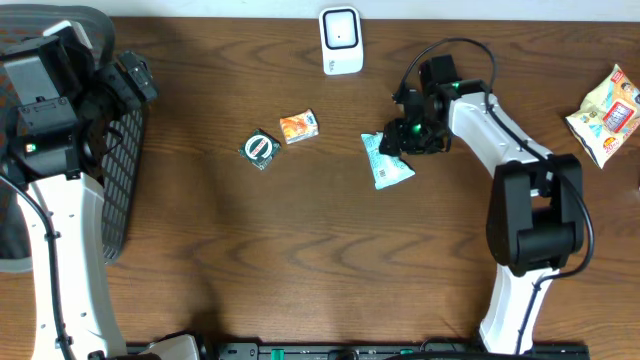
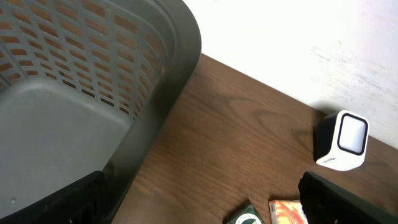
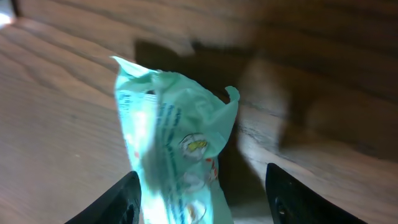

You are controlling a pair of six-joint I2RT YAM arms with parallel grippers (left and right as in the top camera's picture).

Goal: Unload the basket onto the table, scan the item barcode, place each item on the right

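Brown wooden table (image 1: 200, 250) holds an orange packet (image 1: 298, 126) left of the right gripper (image 1: 396, 145), with a white scanner (image 1: 340, 40) beyond it. Its fingers (image 3: 124, 199) stand apart around the teal packet (image 3: 174, 155); the left gripper (image 2: 199, 199) gapes wide beside a grey basket (image 2: 155, 93).

Right arm (image 1: 500, 140) stretched toward 11 o'clock, right gripper (image 1: 402, 136) low, jaws parted. Left arm (image 1: 50, 200) toward 12 o'clock, left gripper (image 2: 199, 208) spread wide.

We log dark wood surface (image 1: 250, 260): white scanner (image 1: 341, 41), orange packet (image 1: 299, 126), square green packet (image 1: 260, 149), teal pouch (image 1: 388, 165), yellow snack bag (image 1: 606, 115), grey basket (image 1: 122, 175) at left.
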